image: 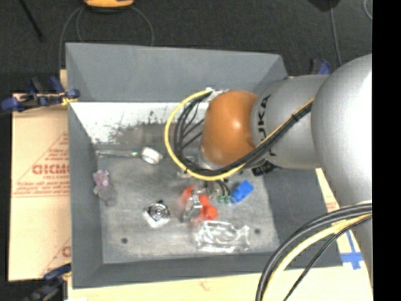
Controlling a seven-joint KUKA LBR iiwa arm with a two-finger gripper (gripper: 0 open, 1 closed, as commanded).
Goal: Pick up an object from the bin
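1. The red plastic piece (pixel 207 212) lies on the floor of the grey bin (pixel 83 218), right of centre. The pincer (pixel 194 204) is hidden under the wrist, and whether the pincer is wide or narrow cannot be told.
2. Just right of the red piece sit a small green bit (pixel 222 199) and a blue block (pixel 241 192).
3. Just below it lies a crumpled clear plastic item (pixel 220 236).
4. To its left is a shiny silver metal part (pixel 156 214). Farther left is a pale purple thing (pixel 102 182).
5. Up and left of it lies a white round piece (pixel 150 155).
6. Above it bulges the arm's orange wrist cover (pixel 229 127).
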